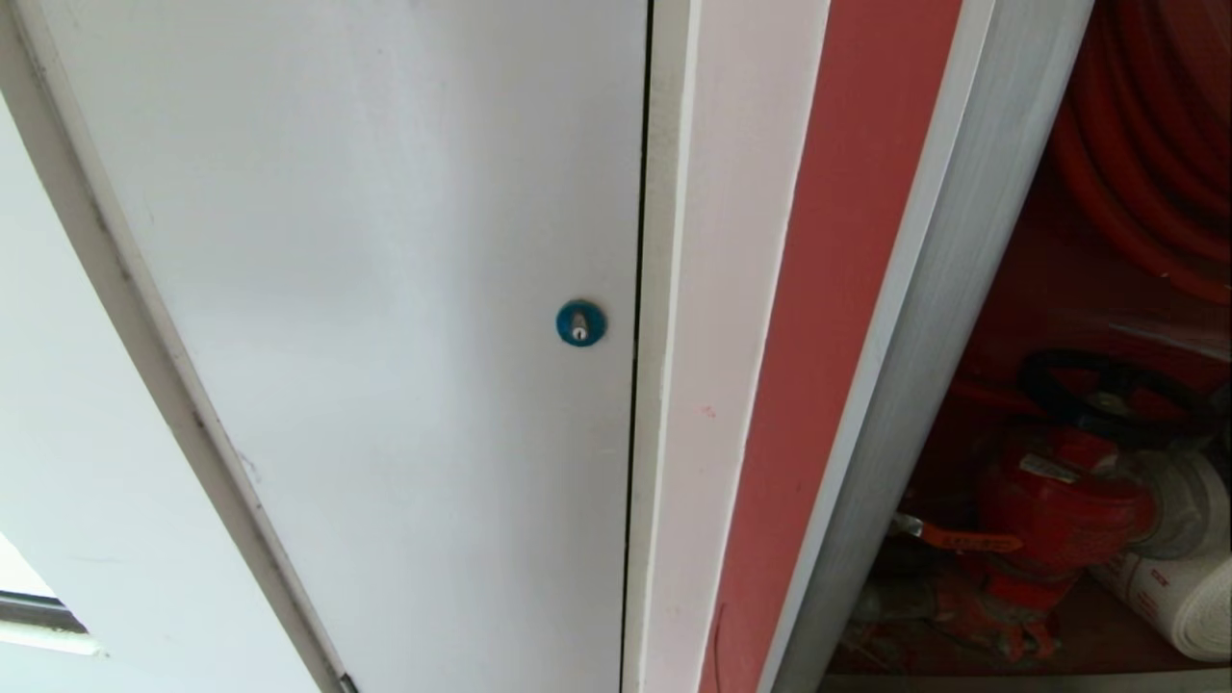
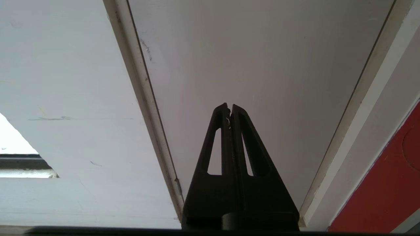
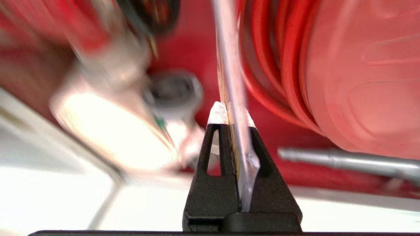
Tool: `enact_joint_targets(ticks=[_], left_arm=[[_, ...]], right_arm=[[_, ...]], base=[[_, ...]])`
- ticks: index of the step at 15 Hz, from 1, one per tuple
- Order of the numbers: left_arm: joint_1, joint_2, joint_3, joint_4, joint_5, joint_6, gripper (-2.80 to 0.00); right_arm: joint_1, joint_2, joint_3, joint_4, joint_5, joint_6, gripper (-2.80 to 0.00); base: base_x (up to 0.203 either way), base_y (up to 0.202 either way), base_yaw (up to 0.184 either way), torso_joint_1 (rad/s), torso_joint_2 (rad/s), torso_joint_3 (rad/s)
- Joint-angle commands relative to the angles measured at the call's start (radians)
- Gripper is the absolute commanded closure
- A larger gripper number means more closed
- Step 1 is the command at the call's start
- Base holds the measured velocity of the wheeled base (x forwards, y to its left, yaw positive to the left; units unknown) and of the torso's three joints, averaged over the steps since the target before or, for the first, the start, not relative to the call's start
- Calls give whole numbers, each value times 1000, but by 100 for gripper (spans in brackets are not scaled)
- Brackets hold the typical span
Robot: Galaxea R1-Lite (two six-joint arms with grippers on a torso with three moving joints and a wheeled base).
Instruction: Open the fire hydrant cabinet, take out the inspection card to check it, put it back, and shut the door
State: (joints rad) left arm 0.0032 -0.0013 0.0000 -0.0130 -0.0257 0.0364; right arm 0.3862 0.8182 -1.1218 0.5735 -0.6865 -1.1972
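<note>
Inspection card [image 3: 233, 98], thin and light, seen edge-on, pinched near its end by the right gripper [image 3: 232, 113] in front of the open fire hydrant cabinet [image 1: 1059, 404], beside the hose reel [image 3: 328, 72]. Likely floppy and slick; best gripped flat near an edge. Left gripper [image 2: 229, 106] parked, jaws clenched on nothing.

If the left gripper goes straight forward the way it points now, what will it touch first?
Most likely the plain white panel: the left gripper, shut and holding nothing, points straight at it. How far away it is, the picture does not show.
</note>
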Motion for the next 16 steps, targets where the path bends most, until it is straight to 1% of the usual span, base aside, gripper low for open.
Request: enact_joint_targets(ticks=[1,2,4,7,9,10,11,12,14,16], left_arm=[[0,1,11,-1,0,0,0],[0,1,12,-1,0,0,0],[0,1,12,-1,0,0,0],[0,1,11,-1,0,0,0],[0,1,12,-1,0,0,0],[0,1,11,-1,0,0,0],[0,1,12,-1,0,0,0],[0,1,11,-1,0,0,0],[0,1,11,-1,0,0,0],[0,1,11,-1,0,0,0]], right_arm=[[-152,88,-15,-3,8,-110,0],[-207,129,-25,-6,42,-140,0],[-315,196,-57,-9,165,-173,0],[-472,263,-90,-25,404,-217,0],[-587,308,-92,-79,524,-272,0],[-634,335,-89,-126,602,-289,0],[-673,353,-88,-153,662,-298,0],[-716,370,-88,-168,702,-317,0],[-779,392,-87,-190,745,-359,0],[-823,414,-88,-196,813,-365,0]], base=[[0,0,0,0,0,0],[0,0,0,0,0,0],[0,0,0,0,0,0],[0,0,0,0,0,0],[0,0,0,0,0,0],[0,0,0,0,0,0],[0,0,0,0,0,0],[0,0,0,0,0,0],[0,0,0,0,0,0],[0,0,0,0,0,0]])
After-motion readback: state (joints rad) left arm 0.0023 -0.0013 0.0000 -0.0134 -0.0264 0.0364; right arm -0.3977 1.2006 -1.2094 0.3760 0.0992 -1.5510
